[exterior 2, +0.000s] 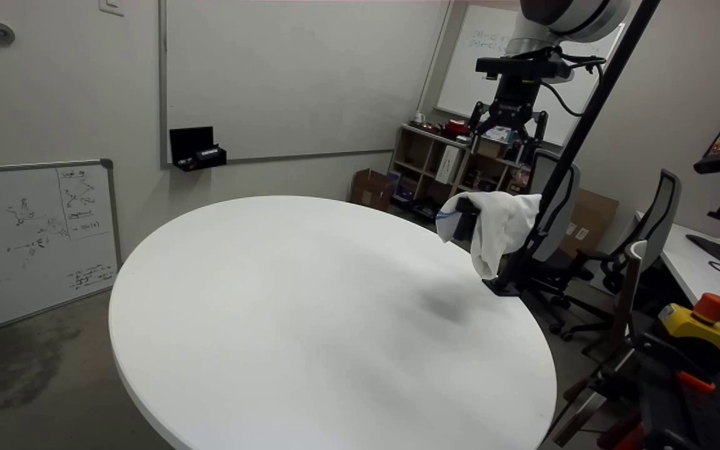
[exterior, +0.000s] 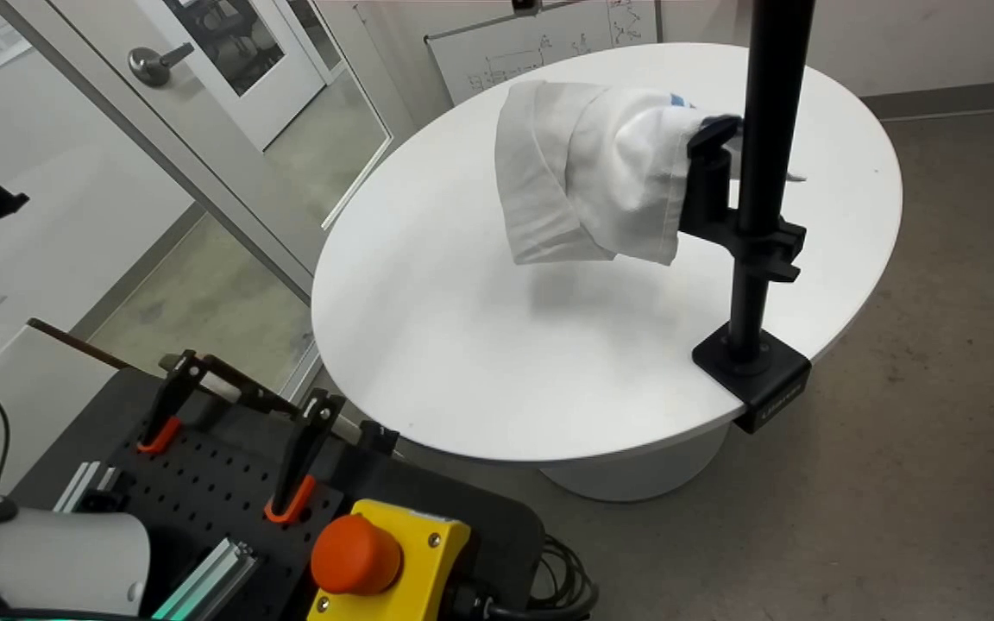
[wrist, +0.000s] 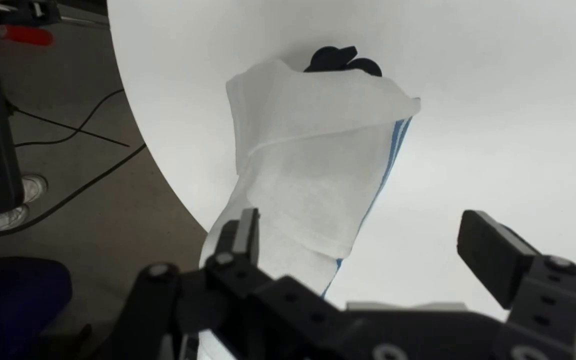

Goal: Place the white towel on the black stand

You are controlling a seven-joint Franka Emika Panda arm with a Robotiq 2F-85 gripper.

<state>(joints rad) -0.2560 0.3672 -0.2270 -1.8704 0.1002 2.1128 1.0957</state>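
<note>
One creased cloth towel [exterior: 594, 177], draped over tubular black stand [exterior: 764, 185]

A scribbled whiteboard [exterior 2: 35, 228], office chair [exterior 2: 657, 212], robot arm [exterior 2: 532, 34] and red stop button [exterior: 356, 555] show a lab.

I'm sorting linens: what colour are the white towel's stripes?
The stripes on the white towel are blue, clearest in the wrist view.
</note>
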